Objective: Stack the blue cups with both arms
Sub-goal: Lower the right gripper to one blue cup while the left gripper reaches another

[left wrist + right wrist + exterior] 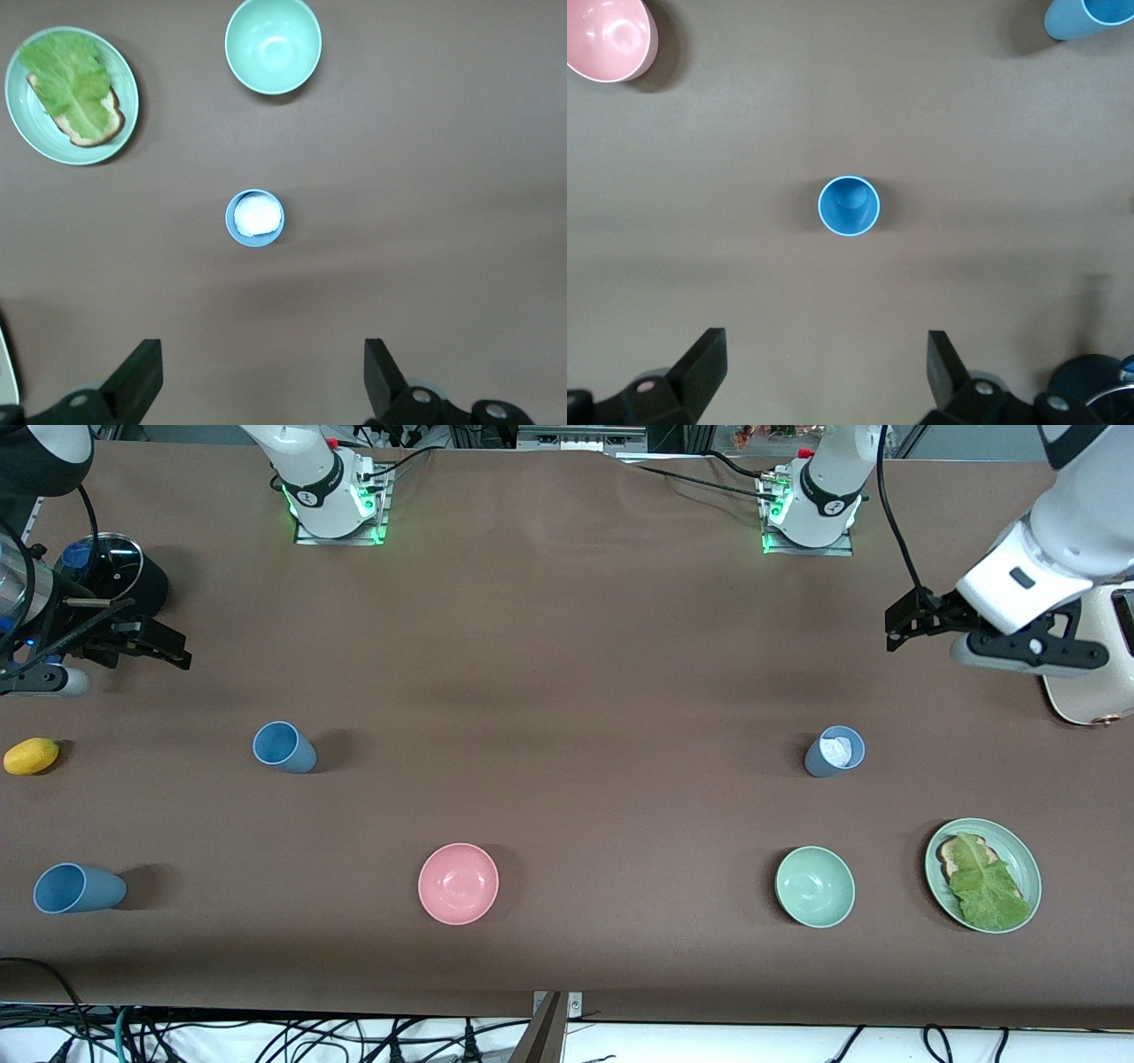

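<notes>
Blue cups stand upright and well apart on the brown tabletop [567, 646]: a sky-blue cup [283, 747] toward the right arm's end, a second sky-blue cup [78, 888] nearer the front camera at that same end, and a slate-blue cup [834, 752] toward the left arm's end. The slate-blue cup holds something white, apparently crumpled paper, though the view is too coarse to be sure. Nothing is stacked yet.

The right pincer [146, 646] hangs over the tabletop at its own end, fingers spread and holding nothing; its wrist view has the first sky-blue cup centred ahead of the gap. The left pincer [912, 624] hangs likewise, fingers apart and empty, with the slate-blue cup centred in its wrist view.

Around the cups lie a pink bowl [458, 883], a pale green bowl [814, 886], a green plate [1029, 865] bearing bread and lettuce, and a yellow fruit [31, 755].

Likely hazards: the white filling would stop another cup from seating inside the slate-blue one, so stacking order matters. The light tapered tumblers may tip if one finger touches the rim first, or slip upward in a low grip. Both arms converging on one spot risk a collision.
</notes>
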Controlling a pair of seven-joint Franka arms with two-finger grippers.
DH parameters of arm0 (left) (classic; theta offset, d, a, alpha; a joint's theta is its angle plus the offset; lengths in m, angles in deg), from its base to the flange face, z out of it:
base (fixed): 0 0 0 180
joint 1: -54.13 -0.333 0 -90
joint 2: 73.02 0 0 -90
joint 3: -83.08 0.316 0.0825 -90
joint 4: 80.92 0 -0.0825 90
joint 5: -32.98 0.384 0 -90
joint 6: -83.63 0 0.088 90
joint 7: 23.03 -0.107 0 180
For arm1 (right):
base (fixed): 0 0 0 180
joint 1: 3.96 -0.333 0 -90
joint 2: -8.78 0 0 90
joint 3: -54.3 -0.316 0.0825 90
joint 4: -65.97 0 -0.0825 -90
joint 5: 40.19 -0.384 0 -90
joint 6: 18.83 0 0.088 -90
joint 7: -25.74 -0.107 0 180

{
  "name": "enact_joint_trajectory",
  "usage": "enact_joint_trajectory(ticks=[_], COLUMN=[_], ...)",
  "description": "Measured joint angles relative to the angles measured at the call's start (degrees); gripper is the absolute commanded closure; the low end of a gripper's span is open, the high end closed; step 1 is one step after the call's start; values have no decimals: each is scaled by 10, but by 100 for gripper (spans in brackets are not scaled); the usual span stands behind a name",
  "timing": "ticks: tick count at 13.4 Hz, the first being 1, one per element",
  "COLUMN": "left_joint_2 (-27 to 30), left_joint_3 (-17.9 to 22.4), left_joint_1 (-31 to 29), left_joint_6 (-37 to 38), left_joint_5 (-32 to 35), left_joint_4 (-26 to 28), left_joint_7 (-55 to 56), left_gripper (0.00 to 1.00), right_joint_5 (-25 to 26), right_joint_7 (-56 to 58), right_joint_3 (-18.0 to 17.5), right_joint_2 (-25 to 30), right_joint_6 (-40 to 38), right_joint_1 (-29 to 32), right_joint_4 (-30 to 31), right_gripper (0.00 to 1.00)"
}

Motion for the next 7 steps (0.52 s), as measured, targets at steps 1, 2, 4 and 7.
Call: enact_joint_trajectory(ticks=[1,2,4,7], left_joint_2=[-14,-29,-59,-95], left_joint_3=[0,1,2,3], left_joint_1=[-3,-6,-7,-11], left_joint_6=[0,0,-1,-3], left_joint_5=[0,0,0,0], left_joint_4=[0,0,0,-1], left_joint_7=[-1,-2,-4,-4], left_gripper=[0,0,0,0], right_joint_5=[0,0,0,4], right_joint_7=[0,0,0,3], right_joint_3=[0,0,0,0], right_joint_2=[0,-1,-6,-15], right_joint_6=[0,-1,-4,-4], right_joint_1=[0,0,0,0], right_joint_4=[0,1,1,2], right_gripper=[0,0,0,0])
